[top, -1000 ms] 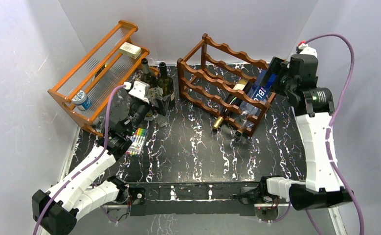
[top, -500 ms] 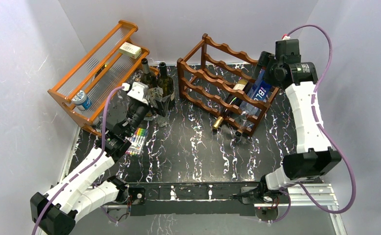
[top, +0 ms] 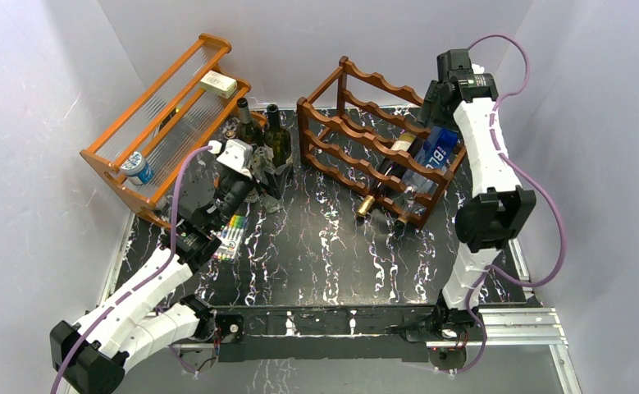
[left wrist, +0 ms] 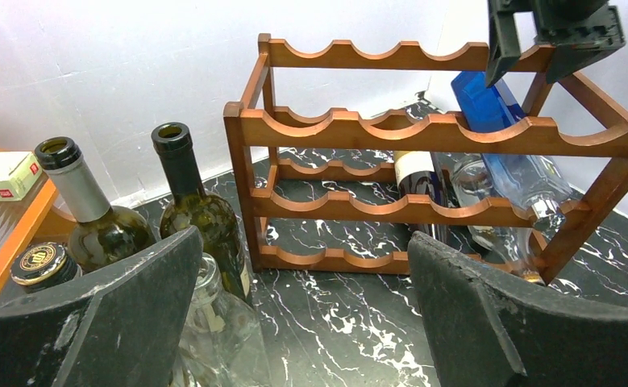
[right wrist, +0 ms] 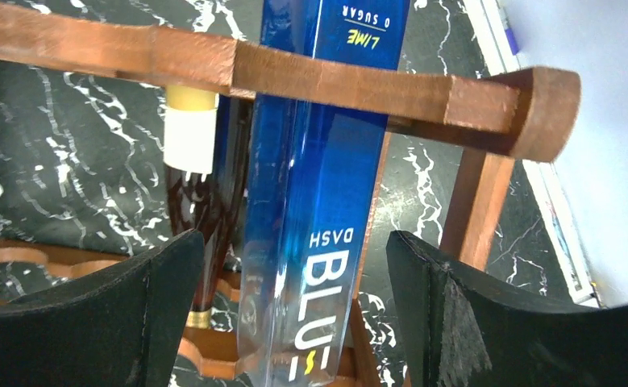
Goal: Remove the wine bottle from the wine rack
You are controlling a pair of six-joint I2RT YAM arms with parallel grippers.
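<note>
Well, seen from overhead, the right arm (top: 484, 152) reaches into the far corner. Its jaws hang over the back of the wine rack (top: 390, 89), just above the butt end of the blue bottle (top: 433, 153). That bottle lies slanted in the rack, base high under those jaws and neck low toward the worktop (top: 316, 254). A dark bottle (top: 385, 174) lies right beside it. I cannot tell from up here how wide the right jaws stand. The left jaws sit by some standing bottles (top: 276, 139), well apart from the rack.

Through the left wrist camera, the left jaws are spread wide with nothing in them. The standing bottles (left wrist: 197, 210) are just ahead on one side. The rack (left wrist: 359, 129) is farther ahead, with the blue bottle (left wrist: 508, 161) in its far end beneath the right jaws.

Through the right wrist camera, the right jaws gape fully and hold nothing. The blue bottle (right wrist: 326, 177) runs straight ahead between them, with a scalloped rail of the rack (right wrist: 93, 44) crossing over it. It is smooth, glossy blue glass with white lettering. The dark bottle (right wrist: 205, 210) lies just off to one side.

I'd say this is the line-up before the grasp. The next move calls for bringing the jaws around the bottle's body clear of that rail, then closing firmly. After that the bottle should be drawn out along its own slant.
</note>
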